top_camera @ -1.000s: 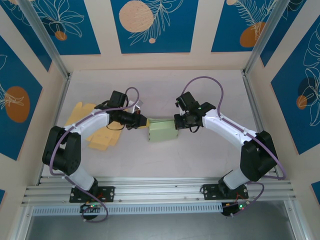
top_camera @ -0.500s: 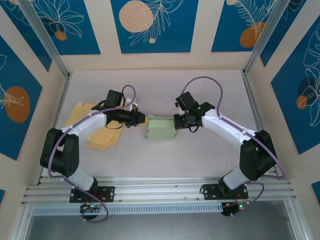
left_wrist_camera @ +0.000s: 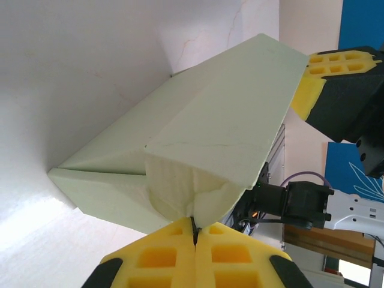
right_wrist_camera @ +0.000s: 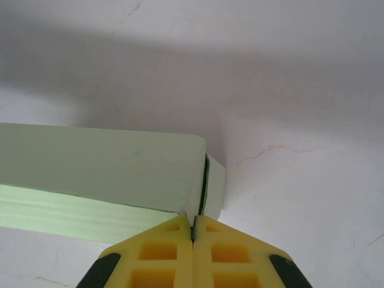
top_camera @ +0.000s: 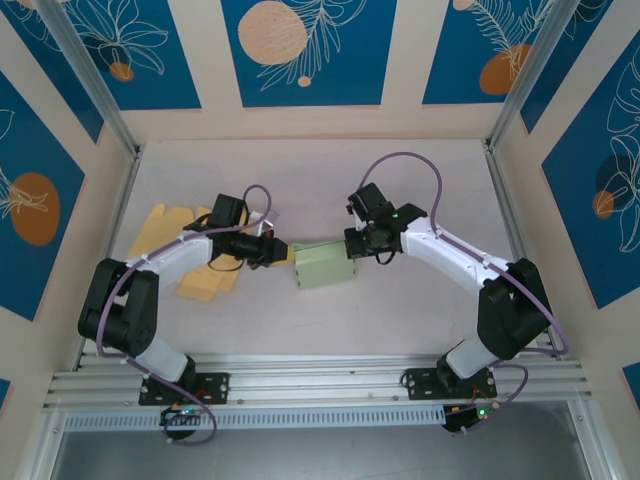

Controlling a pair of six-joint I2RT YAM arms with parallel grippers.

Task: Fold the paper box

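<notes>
Mid-desk [top_camera: 400, 320]: pale green paper box [top_camera: 324, 266], long axis running left-right, one end toward each arm. Left pincer [top_camera: 283, 251] is pinched fully closed on a fold at the box's left end. Right pincer [top_camera: 350, 243] is likewise closed, thin paper of the right-end edge between its pads. Off to the left: flat yellow sheets [top_camera: 200, 282], apart from the box.

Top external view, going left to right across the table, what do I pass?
yellow paper sheets → left gripper → green paper box → right gripper
</notes>
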